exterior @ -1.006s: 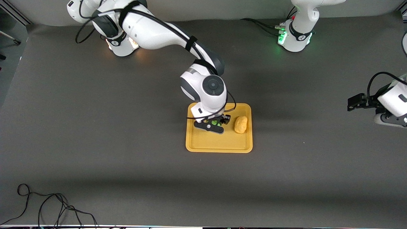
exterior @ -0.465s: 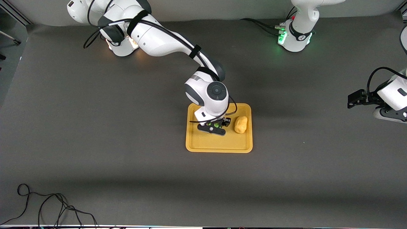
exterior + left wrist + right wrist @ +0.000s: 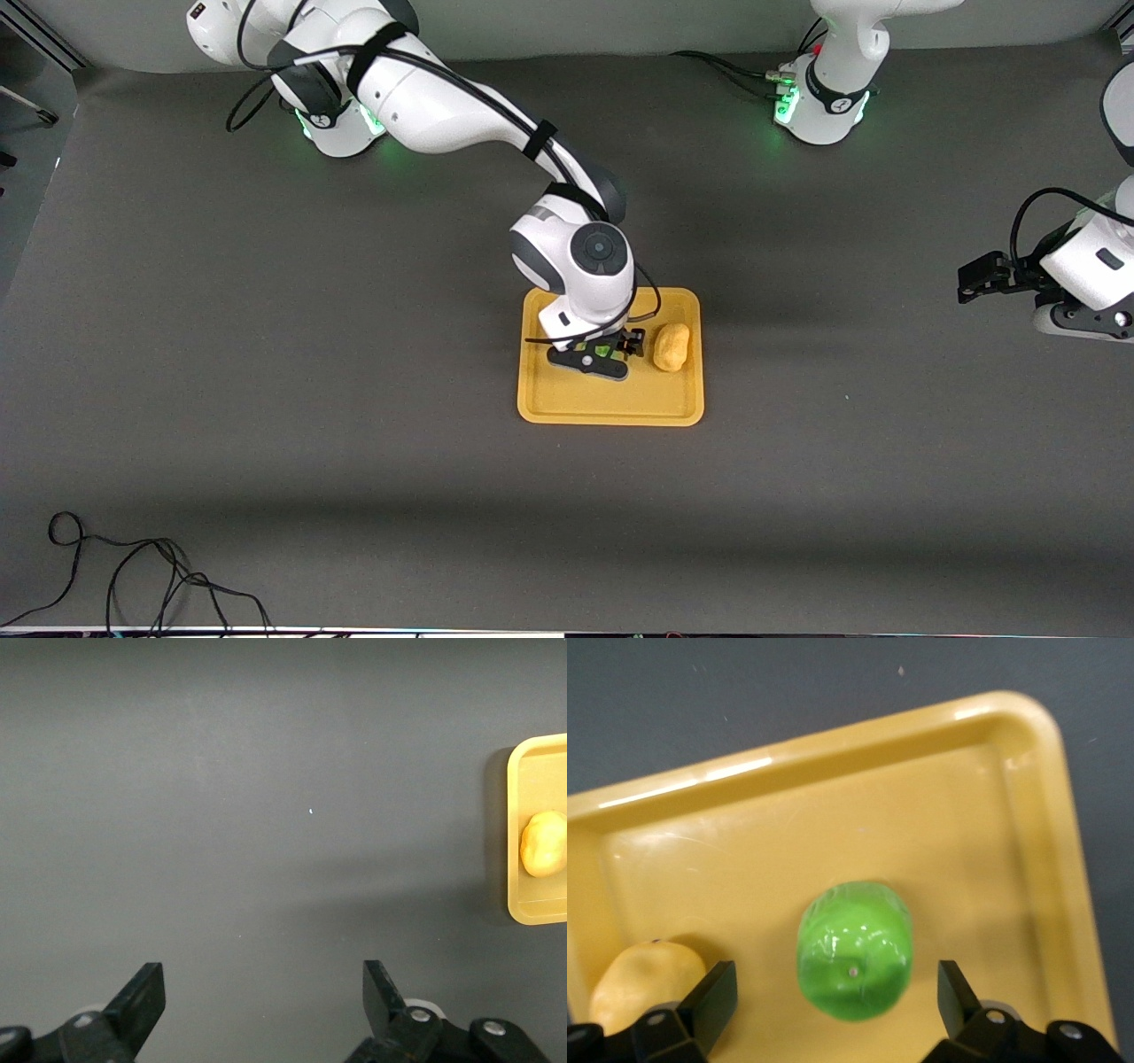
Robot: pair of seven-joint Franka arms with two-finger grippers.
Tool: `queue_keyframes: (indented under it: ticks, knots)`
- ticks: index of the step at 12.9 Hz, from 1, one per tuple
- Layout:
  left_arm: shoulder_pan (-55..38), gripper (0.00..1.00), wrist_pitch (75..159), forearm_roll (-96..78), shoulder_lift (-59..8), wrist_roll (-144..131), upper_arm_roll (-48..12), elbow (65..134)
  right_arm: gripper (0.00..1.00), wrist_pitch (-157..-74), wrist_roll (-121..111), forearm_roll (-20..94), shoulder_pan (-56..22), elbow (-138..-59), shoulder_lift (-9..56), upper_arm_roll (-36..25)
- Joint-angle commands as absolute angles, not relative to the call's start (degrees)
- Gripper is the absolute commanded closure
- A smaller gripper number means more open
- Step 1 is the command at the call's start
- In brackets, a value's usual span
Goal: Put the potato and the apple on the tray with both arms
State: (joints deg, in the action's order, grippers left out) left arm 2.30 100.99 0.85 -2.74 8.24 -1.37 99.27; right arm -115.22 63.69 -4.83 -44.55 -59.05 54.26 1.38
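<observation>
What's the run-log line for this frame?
small green apple, lumpy yellow potato: on flat yellow tray | right gripper: open | left gripper: open

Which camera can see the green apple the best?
The right wrist view: the apple sits whole on the tray, between the right gripper's open fingers. The front view shows only a green sliver under that gripper. The left wrist view misses it.

A dark grey table [image 3: 266, 354] carries loose black cables [image 3: 133, 576].
</observation>
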Motion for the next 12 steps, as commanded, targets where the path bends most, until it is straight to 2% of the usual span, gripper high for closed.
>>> queue_keyframes:
  ticks: [1,3,6,9,12]
  knots:
    - [1.85,0.01,100.98,0.79,-0.44,6.16,-0.97,100.55,0.00,-105.33,64.25,-4.92,-44.47,-59.94,44.16,0.97]
    - [1.67,0.01,100.99,0.79,-0.61,5.89,-1.05,100.55,0.00,-98.82,63.11,-4.75,-42.37,-60.38,37.56,1.05]
    - [1.76,0.01,101.34,0.88,-1.23,5.98,-1.05,100.55,0.00,-87.48,47.43,-4.75,-36.50,-63.80,27.37,0.97]
    - [1.67,0.01,101.34,0.79,-2.11,5.98,-1.05,100.55,0.00,-86.39,33.36,-4.57,-28.24,-75.02,16.03,0.88]
    - [1.67,0.01,102.91,0.79,-2.55,5.98,-1.05,100.55,0.00,-87.01,19.03,-2.39,-17.88,-82.68,8.20,1.23]
